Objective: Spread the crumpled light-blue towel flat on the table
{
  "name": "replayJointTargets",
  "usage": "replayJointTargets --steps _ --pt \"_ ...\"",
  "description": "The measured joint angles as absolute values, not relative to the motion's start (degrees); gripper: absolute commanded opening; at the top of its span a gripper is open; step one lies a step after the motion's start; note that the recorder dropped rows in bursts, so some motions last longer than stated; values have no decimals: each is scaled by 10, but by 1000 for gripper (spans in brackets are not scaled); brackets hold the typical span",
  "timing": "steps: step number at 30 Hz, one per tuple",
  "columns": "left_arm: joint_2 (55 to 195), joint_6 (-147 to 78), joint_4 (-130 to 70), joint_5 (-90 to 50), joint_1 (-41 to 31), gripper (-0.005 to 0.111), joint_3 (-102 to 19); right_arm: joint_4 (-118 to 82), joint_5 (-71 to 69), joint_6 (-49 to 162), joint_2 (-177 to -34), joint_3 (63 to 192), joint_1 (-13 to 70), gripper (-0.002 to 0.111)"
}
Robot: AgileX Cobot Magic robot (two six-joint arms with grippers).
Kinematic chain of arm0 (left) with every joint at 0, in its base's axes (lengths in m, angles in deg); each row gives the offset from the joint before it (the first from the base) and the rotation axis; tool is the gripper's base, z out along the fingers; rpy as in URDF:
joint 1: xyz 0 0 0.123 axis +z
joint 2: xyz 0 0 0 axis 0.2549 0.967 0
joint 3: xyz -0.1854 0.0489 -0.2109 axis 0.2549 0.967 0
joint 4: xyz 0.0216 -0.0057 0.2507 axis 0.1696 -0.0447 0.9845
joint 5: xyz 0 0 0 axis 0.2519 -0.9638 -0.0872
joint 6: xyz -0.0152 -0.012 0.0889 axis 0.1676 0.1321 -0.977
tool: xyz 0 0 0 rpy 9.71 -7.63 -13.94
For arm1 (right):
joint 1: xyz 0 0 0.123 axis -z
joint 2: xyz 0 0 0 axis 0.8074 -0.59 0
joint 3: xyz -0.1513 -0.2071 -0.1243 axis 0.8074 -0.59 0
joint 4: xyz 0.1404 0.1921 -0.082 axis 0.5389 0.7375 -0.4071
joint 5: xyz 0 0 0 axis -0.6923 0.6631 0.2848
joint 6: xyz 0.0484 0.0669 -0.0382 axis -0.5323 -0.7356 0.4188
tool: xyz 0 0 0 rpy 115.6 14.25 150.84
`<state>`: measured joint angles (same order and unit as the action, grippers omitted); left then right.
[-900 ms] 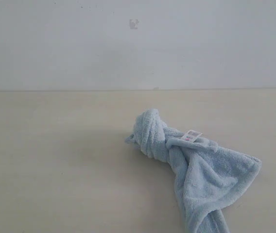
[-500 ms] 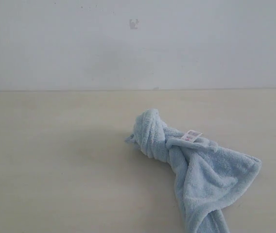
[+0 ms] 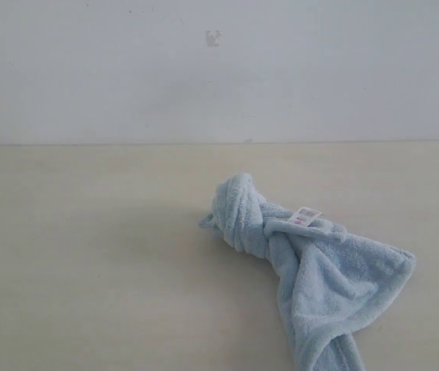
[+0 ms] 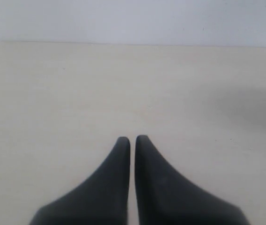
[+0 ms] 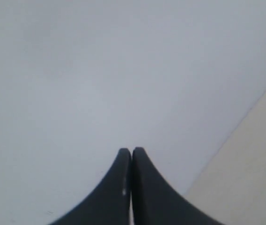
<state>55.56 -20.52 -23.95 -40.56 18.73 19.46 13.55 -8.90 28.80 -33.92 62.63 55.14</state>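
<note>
One towel [image 3: 312,270], pale light-blue and fluffy, crumpled on one table [image 3: 88,270], right of the tabletop's middle and well short of its far edge. Upper end twisted into a tight rolled knob, the rest fanning wider toward the near side, the lower end cut off by the exterior view's border. One small white tag [image 3: 306,216] with pinkish print, standing up from the folds just beside the knob. Beyond the far edge, one white-grey wall [image 3: 359,77] bearing a single small dark mark [image 3: 213,38] high up. Two grippers, each seen only through its own wrist camera and both apart from the cloth. Left gripper [image 4: 132,139]: dark jaws pressed together with only a hairline slit between the tips, holding nothing, poised over bare cream tabletop with the far edge and the wall ahead. Right gripper [image 5: 131,151]: jaws likewise closed tight and empty, aimed mostly at the wall, with a wedge of tabletop showing to one side. Set against the exterior pictures from half a second and nearly a second before, no change found: same knob, same folds, same tilt of the tag, same spot on the tabletop.
</note>
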Motion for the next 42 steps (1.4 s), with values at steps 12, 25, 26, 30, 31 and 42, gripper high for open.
replayJointTargets --steps 12,25,26,30,31,42 --pt "556 -205 -239 -406 187 4 195 -9 -275 -186 -338 705 551 0" --pt "556 -205 -239 -406 187 4 195 -592 -17 249 -787 953 551 0" --pt "556 -205 -239 -406 187 4 195 -596 18 287 -845 953 551 0" --pt "556 -205 -239 -406 187 4 195 -580 79 321 -1055 956 551 0" --pt "556 -205 -239 -406 187 4 195 -557 83 299 -1096 961 549 0" --pt "556 -205 -239 -406 187 4 195 -415 26 335 -1220 1104 346 1"
